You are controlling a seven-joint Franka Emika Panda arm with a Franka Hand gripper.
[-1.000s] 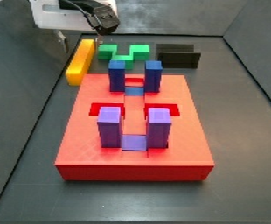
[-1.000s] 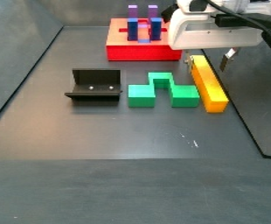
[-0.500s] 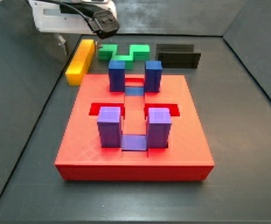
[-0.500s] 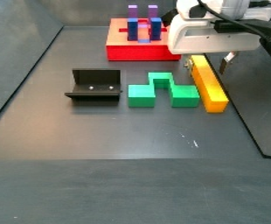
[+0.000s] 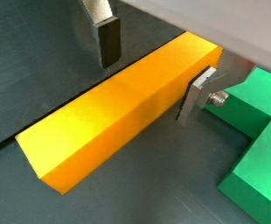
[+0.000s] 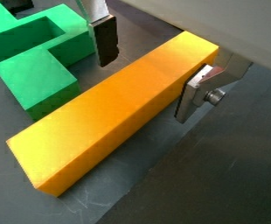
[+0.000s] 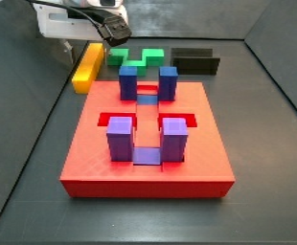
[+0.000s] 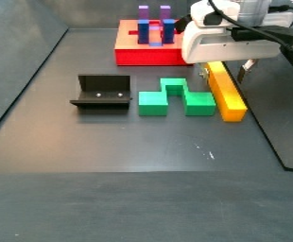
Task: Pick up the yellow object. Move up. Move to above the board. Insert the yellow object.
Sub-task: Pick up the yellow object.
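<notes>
While the tool stands spread wide, the yellow object lies between its fingers, ungripped.

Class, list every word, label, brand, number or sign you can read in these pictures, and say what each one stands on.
None: no readable text in any view.
The yellow bar, green block, red board and black fixture are plain.
The gripper, straddling the bar, bears no legible marking.
</notes>
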